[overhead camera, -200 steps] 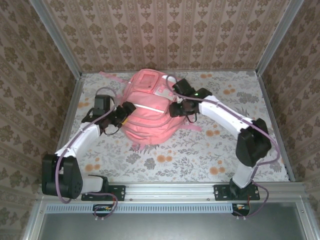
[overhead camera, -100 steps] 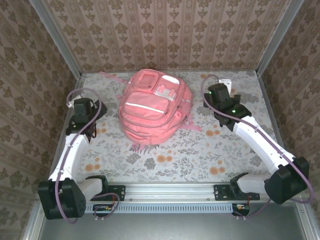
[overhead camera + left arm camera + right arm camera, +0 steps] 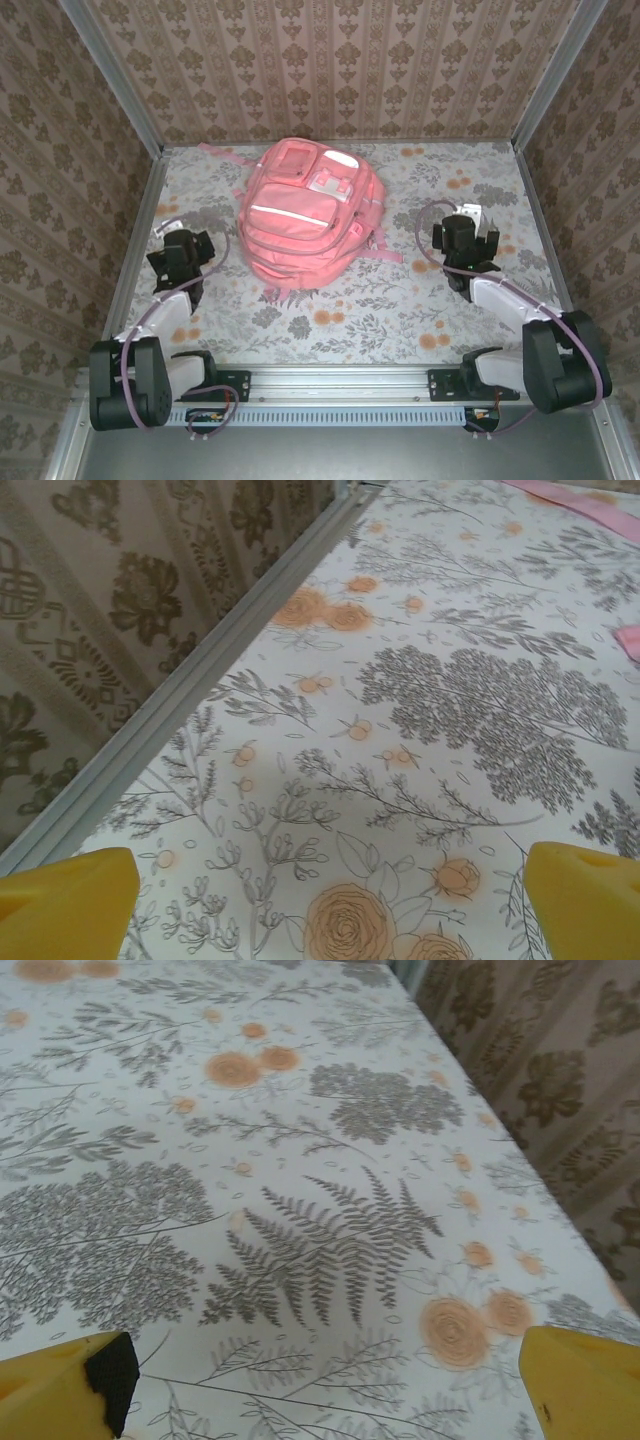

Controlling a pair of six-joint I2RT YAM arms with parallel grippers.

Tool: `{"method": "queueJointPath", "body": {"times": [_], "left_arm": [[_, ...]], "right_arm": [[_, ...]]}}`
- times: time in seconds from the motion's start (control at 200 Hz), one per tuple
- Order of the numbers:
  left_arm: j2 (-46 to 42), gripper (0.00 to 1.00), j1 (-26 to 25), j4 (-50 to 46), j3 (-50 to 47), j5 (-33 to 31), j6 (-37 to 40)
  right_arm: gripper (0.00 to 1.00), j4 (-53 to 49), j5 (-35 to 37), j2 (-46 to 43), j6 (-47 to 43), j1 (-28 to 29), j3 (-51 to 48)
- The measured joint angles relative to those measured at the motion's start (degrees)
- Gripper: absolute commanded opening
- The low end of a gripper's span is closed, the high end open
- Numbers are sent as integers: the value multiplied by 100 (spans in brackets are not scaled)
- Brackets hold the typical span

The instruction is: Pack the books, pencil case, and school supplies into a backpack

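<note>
The pink backpack (image 3: 308, 215) lies flat in the middle of the flowered table, front pockets up and zipped shut. The books, pencil case and school supplies are hidden. My left gripper (image 3: 184, 238) is pulled back near the left wall, well apart from the backpack, and stands open. In the left wrist view its yellow fingertips (image 3: 70, 900) frame bare tablecloth around the left gripper (image 3: 330, 905). My right gripper (image 3: 468, 222) is off to the backpack's right, also open. Nothing sits in the right gripper (image 3: 330, 1385) between its yellow fingertips (image 3: 585, 1380).
A pink strap (image 3: 580, 495) crosses the far corner of the left wrist view. The metal rail along the left wall (image 3: 200, 680) runs close to the left gripper. Wallpapered walls (image 3: 330, 70) enclose the table on three sides.
Both arms have drawn back from the backpack's sides toward the side walls. Both grippers have opened wide.
</note>
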Motion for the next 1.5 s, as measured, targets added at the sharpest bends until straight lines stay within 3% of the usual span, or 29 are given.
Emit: {"method": "queueJointPath", "body": {"times": [0.415, 0.61, 0.755, 1.025, 1.5], "left_arm": [[780, 100, -190, 2557, -704, 1224, 955], [1307, 100, -310, 3307, -758, 1300, 1169], [1860, 100, -422, 3807, -754, 957, 1213], [2232, 100, -518, 3644, -216, 573, 1231], [2306, 100, -354, 3344, -68, 702, 1207]], "right_arm": [[100, 2608, -1482, 671, -433, -415, -592], [100, 3294, -1786, 1176, -431, -557, -726], [100, 3582, -1867, 1482, -431, -555, -752], [100, 3709, -1908, 1631, -409, -629, -748], [100, 3709, -1947, 1635, -409, -636, -743]]}}
